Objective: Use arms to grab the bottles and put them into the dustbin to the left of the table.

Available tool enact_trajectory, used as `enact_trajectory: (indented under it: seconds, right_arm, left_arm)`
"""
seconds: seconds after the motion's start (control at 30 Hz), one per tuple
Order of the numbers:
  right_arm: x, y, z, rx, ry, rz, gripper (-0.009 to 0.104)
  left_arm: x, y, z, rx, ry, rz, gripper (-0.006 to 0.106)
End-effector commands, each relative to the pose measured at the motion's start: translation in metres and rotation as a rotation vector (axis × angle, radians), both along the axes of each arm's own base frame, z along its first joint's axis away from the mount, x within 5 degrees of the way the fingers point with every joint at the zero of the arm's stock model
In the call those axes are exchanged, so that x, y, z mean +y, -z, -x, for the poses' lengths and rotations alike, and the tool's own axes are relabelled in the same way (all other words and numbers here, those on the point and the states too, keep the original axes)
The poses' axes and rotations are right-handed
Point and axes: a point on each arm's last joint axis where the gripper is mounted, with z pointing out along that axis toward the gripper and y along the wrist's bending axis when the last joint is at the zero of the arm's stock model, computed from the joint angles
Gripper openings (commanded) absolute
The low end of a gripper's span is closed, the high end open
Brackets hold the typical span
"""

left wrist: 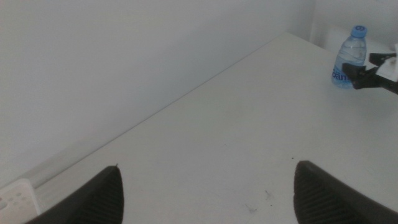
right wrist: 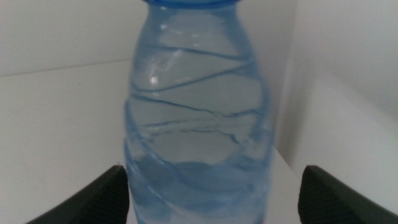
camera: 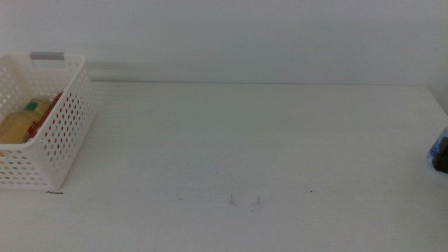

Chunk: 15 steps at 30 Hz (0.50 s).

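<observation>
The dustbin (camera: 66, 133), a white perforated basket, stands at the table's left end. In it lie a yellow-liquid bottle (camera: 17, 124) and a red can (camera: 50, 110). A small clear water bottle (right wrist: 199, 112) with a blue cap stands upright at the table's far right edge (left wrist: 348, 56); only a sliver of it (camera: 438, 145) shows in the middle view. My right gripper (right wrist: 211, 186) is open, one jaw on each side of the bottle's lower body. There is a gap at one jaw. My left gripper (left wrist: 208, 186) hangs open over the bare tabletop, far from the bottle.
The white table (camera: 245, 140) runs back to a white wall. A few small dark marks (camera: 245, 201) lie near its front middle. A corner of the basket (left wrist: 15, 196) shows in the left wrist view.
</observation>
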Motion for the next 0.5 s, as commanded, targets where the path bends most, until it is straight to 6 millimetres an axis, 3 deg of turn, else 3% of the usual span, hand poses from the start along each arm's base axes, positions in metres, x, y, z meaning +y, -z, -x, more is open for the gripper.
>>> enact_trajectory:
  seconds: [0.0,0.27,0.33,0.37,0.4,0.43,0.47]
  right_arm:
    - [-0.002,0.003,-0.012,-0.015,-0.020,0.016,0.093]
    - [-0.005,0.021,-0.043,-0.020,-0.050,0.019,0.093]
    - [-0.005,0.023,-0.045,-0.017,-0.052,0.018,0.084]
    - [-0.003,0.023,-0.046,-0.017,-0.054,0.019,0.073]
    - [-0.001,0.024,-0.046,-0.012,-0.054,0.015,0.054]
    - [0.003,0.024,-0.047,-0.005,-0.062,0.012,0.035]
    - [0.010,0.022,-0.048,0.002,-0.073,0.006,0.008]
  left_arm:
    - [0.000,-0.001,0.000,-0.008,-0.003,0.013,0.094]
    - [0.000,-0.001,0.000,-0.009,-0.002,0.011,0.094]
    - [0.000,-0.001,0.000,-0.009,-0.002,0.011,0.094]
    - [0.000,-0.001,0.000,-0.008,-0.003,0.012,0.094]
    - [0.000,-0.001,0.000,-0.008,-0.003,0.012,0.094]
    - [0.000,-0.001,0.000,-0.008,-0.003,0.012,0.094]
    - [0.000,-0.001,0.000,-0.008,-0.003,0.012,0.094]
